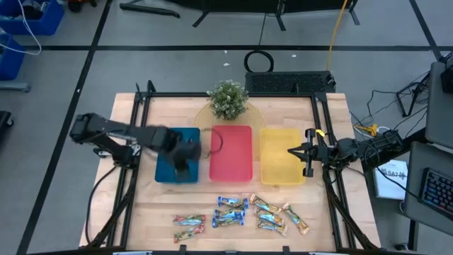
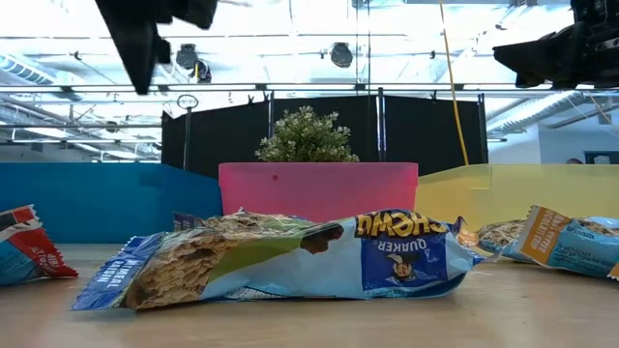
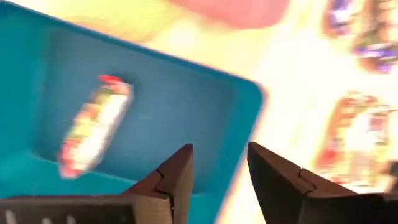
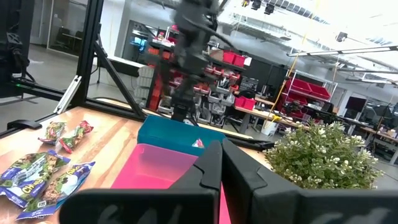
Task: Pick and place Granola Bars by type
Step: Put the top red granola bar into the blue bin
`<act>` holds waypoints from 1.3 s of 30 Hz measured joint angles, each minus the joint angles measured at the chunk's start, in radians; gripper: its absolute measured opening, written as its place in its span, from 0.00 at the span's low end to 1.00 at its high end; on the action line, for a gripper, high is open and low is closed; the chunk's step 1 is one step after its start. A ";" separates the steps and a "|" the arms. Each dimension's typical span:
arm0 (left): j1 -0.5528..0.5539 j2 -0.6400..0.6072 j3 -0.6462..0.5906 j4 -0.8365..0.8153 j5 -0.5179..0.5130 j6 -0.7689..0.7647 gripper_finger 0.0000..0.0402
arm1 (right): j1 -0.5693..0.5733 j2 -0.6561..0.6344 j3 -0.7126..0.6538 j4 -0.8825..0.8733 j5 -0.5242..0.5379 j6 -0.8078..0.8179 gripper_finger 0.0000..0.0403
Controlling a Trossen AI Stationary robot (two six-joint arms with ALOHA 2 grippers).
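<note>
Several granola bars lie flat near the table's near edge: greenish-red ones [image 1: 187, 227], blue-white ones [image 1: 231, 211] and tan-gold ones [image 1: 277, 214]. One more greenish-red bar [image 3: 93, 127] lies on the floor of the blue tray [image 3: 186, 93]. My left gripper [image 3: 217, 168] hangs open and empty over that tray's near part [image 1: 182, 168]. My right gripper [image 4: 221, 163] is shut and empty, raised by the yellow tray's [image 1: 279, 173] right side, its tips [image 1: 289, 150] pointing toward the table's left.
Blue tray [image 1: 164, 170], red tray [image 1: 231, 152] and yellow tray stand side by side mid-table. A small potted plant [image 1: 227, 98] stands behind the red tray. Bare wood lies between the trays and the bars. A blue-white bar [image 2: 290, 261] lies close before the low camera.
</note>
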 joint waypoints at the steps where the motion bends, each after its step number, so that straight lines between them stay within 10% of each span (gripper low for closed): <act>1: -0.049 0.000 0.000 0.026 -0.001 -0.039 0.40 | 0.000 0.000 0.000 0.000 0.000 0.000 0.00; 13: -0.502 0.061 -0.078 0.407 -0.091 -0.371 0.48 | 0.000 0.000 0.000 0.009 0.000 0.030 0.00; 26: -0.513 0.384 -0.085 0.404 0.038 -0.334 0.87 | 0.000 0.000 0.000 0.016 0.000 0.079 0.00; 39: -0.499 0.472 -0.080 0.409 0.028 -0.234 0.89 | 0.000 0.011 0.000 0.001 0.000 0.082 0.00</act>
